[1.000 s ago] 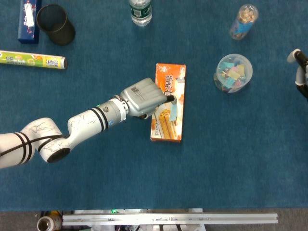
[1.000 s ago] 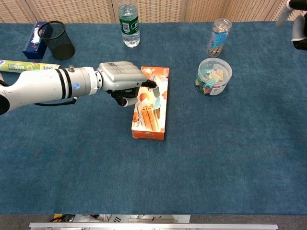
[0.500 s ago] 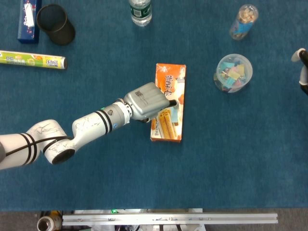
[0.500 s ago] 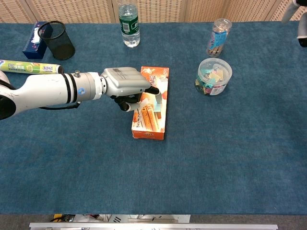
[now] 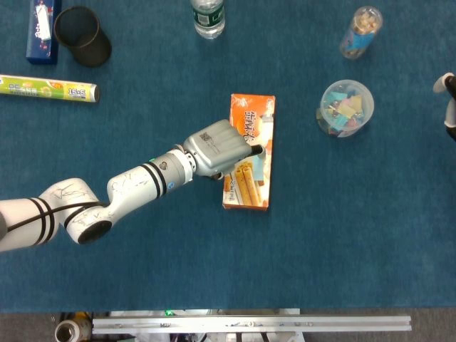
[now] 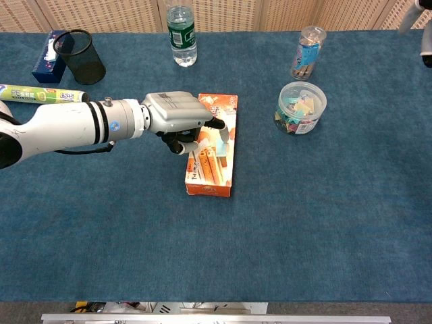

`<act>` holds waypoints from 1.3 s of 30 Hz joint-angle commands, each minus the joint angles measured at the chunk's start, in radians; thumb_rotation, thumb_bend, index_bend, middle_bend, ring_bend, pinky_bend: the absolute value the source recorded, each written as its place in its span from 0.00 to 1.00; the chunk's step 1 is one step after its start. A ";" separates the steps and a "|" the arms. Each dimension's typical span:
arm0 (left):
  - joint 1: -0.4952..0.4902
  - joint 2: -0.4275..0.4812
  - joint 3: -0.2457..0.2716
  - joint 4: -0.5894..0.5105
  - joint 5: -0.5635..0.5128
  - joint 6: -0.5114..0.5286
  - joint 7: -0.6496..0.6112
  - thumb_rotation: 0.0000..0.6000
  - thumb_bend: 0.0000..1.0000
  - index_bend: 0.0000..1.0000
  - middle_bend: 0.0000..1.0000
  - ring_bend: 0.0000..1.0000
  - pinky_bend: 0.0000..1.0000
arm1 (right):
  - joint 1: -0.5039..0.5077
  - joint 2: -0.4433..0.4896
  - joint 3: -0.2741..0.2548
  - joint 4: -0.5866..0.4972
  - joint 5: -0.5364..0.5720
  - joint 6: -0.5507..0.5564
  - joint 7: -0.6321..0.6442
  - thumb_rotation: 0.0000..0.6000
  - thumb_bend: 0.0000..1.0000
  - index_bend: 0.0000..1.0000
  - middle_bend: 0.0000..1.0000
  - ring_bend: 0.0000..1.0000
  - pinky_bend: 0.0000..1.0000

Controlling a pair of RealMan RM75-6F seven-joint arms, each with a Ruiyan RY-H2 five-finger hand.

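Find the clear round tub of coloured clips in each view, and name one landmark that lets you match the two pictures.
Head view: the tub of coloured clips sits right of centre in the upper half, below a slim clear jar.
Chest view: the tub sits right of centre in the upper half, again just below that jar.
Shared landmark: the orange snack box, left of the tub, under the left hand.

Far left we see a black mesh cup [image 5: 83, 35], a blue box [image 5: 41, 30] and a green-labelled roll [image 5: 48, 88]; right of centre, a tub [image 5: 345, 108] of what look like clips.
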 commanded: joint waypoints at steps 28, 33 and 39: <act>0.000 -0.001 0.000 -0.003 -0.054 -0.001 0.056 1.00 0.70 0.22 1.00 1.00 0.97 | -0.012 0.011 0.001 0.000 -0.011 0.008 0.019 1.00 0.75 0.46 0.88 1.00 1.00; 0.010 0.025 0.011 -0.036 -0.040 0.017 0.066 1.00 0.70 0.21 1.00 1.00 0.97 | -0.014 0.010 -0.001 0.003 -0.011 0.006 0.025 1.00 0.75 0.46 0.88 1.00 1.00; 0.013 0.023 0.017 -0.036 -0.047 0.013 0.077 1.00 0.70 0.21 1.00 1.00 0.97 | -0.015 0.009 -0.001 0.003 -0.017 0.008 0.026 1.00 0.75 0.46 0.88 1.00 1.00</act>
